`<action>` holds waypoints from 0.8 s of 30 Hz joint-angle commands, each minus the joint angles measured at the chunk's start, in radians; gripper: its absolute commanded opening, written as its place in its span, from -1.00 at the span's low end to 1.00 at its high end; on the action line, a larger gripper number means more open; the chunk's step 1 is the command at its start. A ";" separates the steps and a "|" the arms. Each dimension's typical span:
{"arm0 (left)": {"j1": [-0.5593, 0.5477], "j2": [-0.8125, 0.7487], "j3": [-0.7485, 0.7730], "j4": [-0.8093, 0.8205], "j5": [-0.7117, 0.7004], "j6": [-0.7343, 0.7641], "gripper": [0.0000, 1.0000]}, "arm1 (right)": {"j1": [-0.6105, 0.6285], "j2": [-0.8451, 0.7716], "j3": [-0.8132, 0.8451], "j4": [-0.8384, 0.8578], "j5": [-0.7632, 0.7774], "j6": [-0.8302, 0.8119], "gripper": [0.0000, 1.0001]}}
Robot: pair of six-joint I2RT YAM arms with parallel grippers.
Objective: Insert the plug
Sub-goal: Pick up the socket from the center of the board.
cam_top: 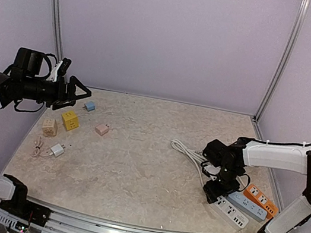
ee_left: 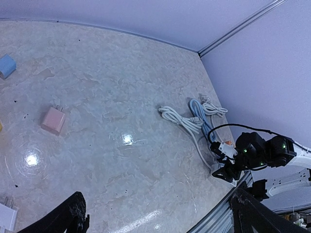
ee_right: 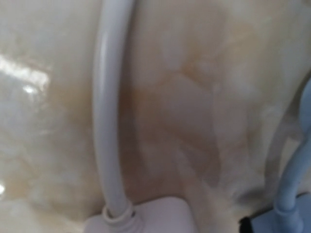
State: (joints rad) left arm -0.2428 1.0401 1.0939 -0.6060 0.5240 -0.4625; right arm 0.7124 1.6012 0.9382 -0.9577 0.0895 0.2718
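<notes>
The bench (cam_top: pixel 134 167) is showing a glossy, marbled beige top that is catching lamp glare in the left wrist view. Across its left part five small, blocky plugs are lying apart from one another: a pale blue plug (cam_top: pixel 90 105), a yellow cube plug (cam_top: pixel 70 120), a pink plug (cam_top: pixel 102 129) with short metal prongs showing at one end, a tan plug (cam_top: pixel 49 127), and a white plug (cam_top: pixel 57 150) with a thin cord (cam_top: pixel 37 147) curling beside it.

On the right, three long, slab-shaped power strips are lying side by side at a slant. The white strip (cam_top: pixel 232 213) is nearest the bench's middle, the grey-blue strip (cam_top: pixel 246 206) is next to it, and the orange strip (cam_top: pixel 260 198) is outermost. Their smooth, rounded cables (cam_top: pixel 188 152) are looping toward the bench's centre.

The left tool (cam_top: pixel 81 94) is hanging high above the plugs, its dark fingers (ee_left: pixel 73 216) spreading wide and gripping nothing. The right tool (cam_top: pixel 213 193) is sitting low at the far end of the white strip. Its fingers are hiding beneath the wrist in the top view and are falling outside its own camera's frame, so I cannot tell whether it is wide, narrow or gripping.

The right wrist view is very close and blurred. It is showing a white cable (ee_right: pixel 109 121) entering the strip's rounded end through a ribbed collar. A blue cable (ee_right: pixel 291 184) is being cut off at the right edge.
</notes>
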 commanded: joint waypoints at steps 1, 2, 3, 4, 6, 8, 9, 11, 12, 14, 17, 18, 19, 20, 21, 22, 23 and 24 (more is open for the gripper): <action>-0.005 0.000 -0.014 0.014 0.013 0.008 0.98 | 0.010 -0.009 -0.015 -0.002 -0.020 0.008 0.36; -0.004 -0.001 -0.014 0.014 0.012 0.008 0.98 | 0.010 -0.007 -0.016 0.000 -0.025 0.005 0.35; -0.005 -0.001 -0.014 0.012 0.010 0.010 0.98 | 0.010 -0.006 -0.017 0.001 -0.026 0.005 0.32; -0.004 -0.003 -0.014 0.012 0.009 0.010 0.98 | 0.010 -0.005 -0.018 0.001 -0.028 0.004 0.31; -0.005 -0.005 -0.014 0.011 0.004 0.012 0.98 | 0.010 0.000 -0.020 0.004 -0.036 0.000 0.24; -0.005 -0.005 -0.014 0.011 0.004 0.012 0.98 | 0.011 0.003 -0.021 0.007 -0.045 -0.002 0.13; -0.005 -0.006 -0.014 0.011 0.001 0.012 0.98 | 0.011 0.006 -0.021 0.007 -0.047 -0.003 0.06; -0.005 -0.006 -0.015 0.011 0.001 0.012 0.98 | 0.011 0.009 -0.018 0.013 -0.055 -0.005 -0.13; -0.004 -0.005 -0.014 0.011 0.002 0.012 0.98 | 0.012 0.012 -0.018 0.018 -0.064 -0.006 -0.19; -0.005 -0.003 -0.014 0.012 0.003 0.011 0.98 | 0.011 0.021 -0.016 0.030 -0.071 -0.003 -0.35; -0.005 -0.001 -0.014 0.015 0.006 0.010 0.98 | 0.020 0.038 0.002 0.058 -0.078 0.006 -0.42; -0.006 0.002 -0.014 0.015 0.008 0.010 0.98 | 0.026 0.048 0.013 0.067 -0.078 0.007 -0.44; -0.005 0.004 -0.014 0.015 0.007 0.009 0.98 | 0.031 0.058 0.027 0.072 -0.075 0.010 -0.46; -0.005 0.007 -0.013 0.015 0.009 0.009 0.98 | 0.036 0.074 0.051 0.079 -0.073 0.012 -0.47; -0.004 0.010 -0.012 0.015 0.009 0.008 0.98 | 0.040 0.086 0.072 0.082 -0.067 0.013 -0.48; -0.005 0.010 -0.012 0.016 0.009 0.007 0.98 | 0.044 0.099 0.091 0.088 -0.061 0.015 -0.50; -0.004 0.011 -0.012 0.015 0.009 0.007 0.98 | 0.046 0.112 0.111 0.095 -0.060 0.014 -0.49; -0.004 0.011 -0.014 0.015 0.008 0.007 0.98 | 0.048 0.127 0.134 0.102 -0.059 0.013 -0.49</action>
State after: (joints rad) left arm -0.2428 1.0424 1.0935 -0.6056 0.5240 -0.4625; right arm 0.7372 1.6634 0.9993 -0.9611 0.0490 0.2729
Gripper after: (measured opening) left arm 0.989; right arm 0.466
